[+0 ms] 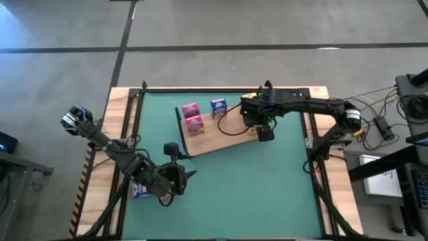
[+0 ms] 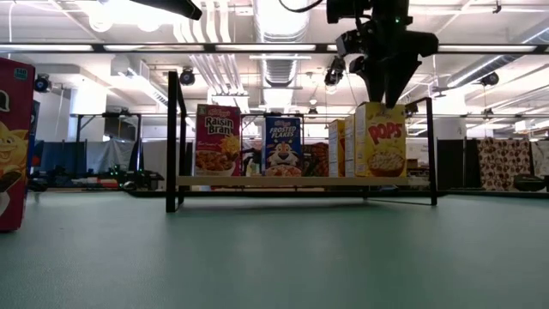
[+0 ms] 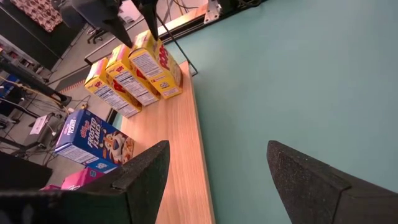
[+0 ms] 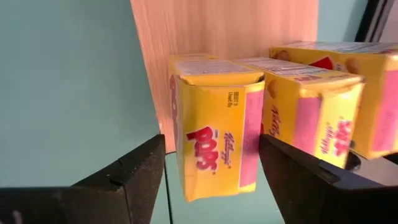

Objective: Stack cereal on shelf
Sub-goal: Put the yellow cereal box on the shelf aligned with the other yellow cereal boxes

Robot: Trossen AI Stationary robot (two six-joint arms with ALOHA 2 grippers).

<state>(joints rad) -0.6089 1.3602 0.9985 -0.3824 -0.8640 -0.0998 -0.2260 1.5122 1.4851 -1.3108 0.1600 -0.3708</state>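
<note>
The shelf [image 1: 224,134] is a light wooden board with black wire end frames, held up above the green mat. Two pink cereal boxes [image 1: 192,116] and one blue box [image 1: 218,107] stand on its left part. Three yellow boxes [image 3: 134,78] stand in a row at its right end. My right gripper [image 4: 211,149] hangs open just above the end yellow box [image 4: 214,137], with a finger on either side and the tips at the box's top [image 2: 377,107]. My left gripper [image 3: 217,155] is open over the mat, near the table's near-left corner, facing the shelf.
Another small box [image 1: 140,192] lies on the mat under the left arm, and a box [image 2: 9,146] shows large at the low view's left edge. Black frame bars [image 1: 130,134] run along the table's sides. Bare green mat [image 1: 254,187] lies in front of the shelf.
</note>
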